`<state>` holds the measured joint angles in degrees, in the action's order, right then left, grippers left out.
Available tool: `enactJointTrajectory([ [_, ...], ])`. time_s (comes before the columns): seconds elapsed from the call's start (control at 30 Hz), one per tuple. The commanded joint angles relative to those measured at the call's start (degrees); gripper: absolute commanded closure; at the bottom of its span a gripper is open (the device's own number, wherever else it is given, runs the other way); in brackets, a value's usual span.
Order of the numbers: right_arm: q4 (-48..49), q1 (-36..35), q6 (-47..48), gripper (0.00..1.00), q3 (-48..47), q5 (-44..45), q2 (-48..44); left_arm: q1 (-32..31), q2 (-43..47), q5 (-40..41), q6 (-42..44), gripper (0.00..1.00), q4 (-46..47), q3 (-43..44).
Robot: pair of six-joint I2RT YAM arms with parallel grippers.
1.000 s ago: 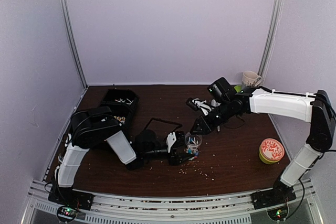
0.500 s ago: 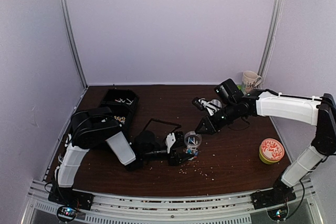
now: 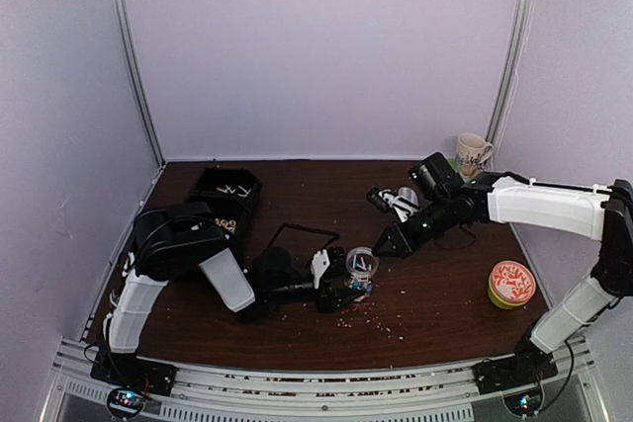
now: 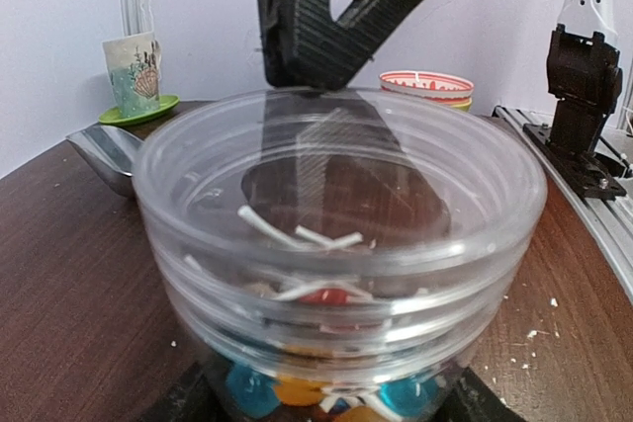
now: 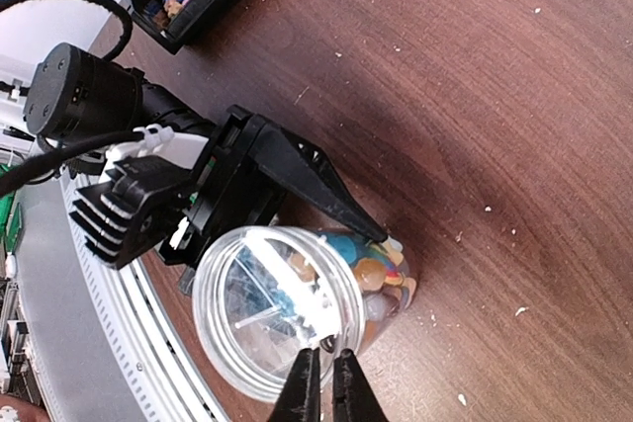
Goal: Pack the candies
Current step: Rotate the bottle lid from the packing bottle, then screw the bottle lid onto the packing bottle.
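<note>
On the dark desk, middle front, the left pincer clamps the upright jar of candies; the right pincer, tips together, hangs just over its rim.

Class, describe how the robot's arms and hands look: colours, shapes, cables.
The left arm and right arm pair white shells with black joints. A black cable loops beside the left one. The left hand is black, with ribbed triangular fingers and a white block behind; the right hand has slim, tapering black fingers.
</note>
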<state>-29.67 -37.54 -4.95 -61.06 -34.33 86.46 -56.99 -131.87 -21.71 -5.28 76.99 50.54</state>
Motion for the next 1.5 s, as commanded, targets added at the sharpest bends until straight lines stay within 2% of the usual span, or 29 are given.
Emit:
enactJointTrajectory([
  [0.0,-6.81,-0.49,-0.36,0.94,2.21,-1.31,-1.95,1.62,-1.45,5.26,0.49,0.54,0.51,-0.97],
  [0.03,-6.99,-0.7,-0.33,0.91,2.28,-1.35,-2.68,1.62,-1.46,5.43,0.53,0.54,0.45,-0.97],
  [0.17,-6.78,-1.2,1.59,0.65,1.69,1.89,-7.18,1.68,-1.56,3.88,0.61,0.54,0.66,-0.83],
  [0.33,-2.97,-2.87,9.53,0.39,1.1,7.56,-10.87,1.66,-2.13,-0.21,0.56,0.53,1.07,-0.3],
  [0.5,2.58,-6.84,23.39,0.27,3.07,9.41,-11.09,1.71,-2.31,-6.21,0.59,0.53,1.31,0.14],
  [0.63,4.8,-7.61,31.78,0.23,2.97,7.88,-8.57,1.8,-2.26,-10.72,0.73,0.53,1.39,0.16],
  [0.9,-1.88,-7.67,42.94,0.21,-3.17,5.05,-0.5,1.97,-2.72,-16.16,0.67,0.52,1.35,0.58],
  [1.27,-2.57,-7.88,44.18,0.23,-3.6,-3.12,0.58,2.31,-3.17,-15.38,0.7,0.52,0.18,1.19],
  [1.47,-1.53,-8.61,43.16,0.23,-3.44,0.73,0.24,2.5,-3.28,-15.33,0.52,0.53,0.18,1.41],
])
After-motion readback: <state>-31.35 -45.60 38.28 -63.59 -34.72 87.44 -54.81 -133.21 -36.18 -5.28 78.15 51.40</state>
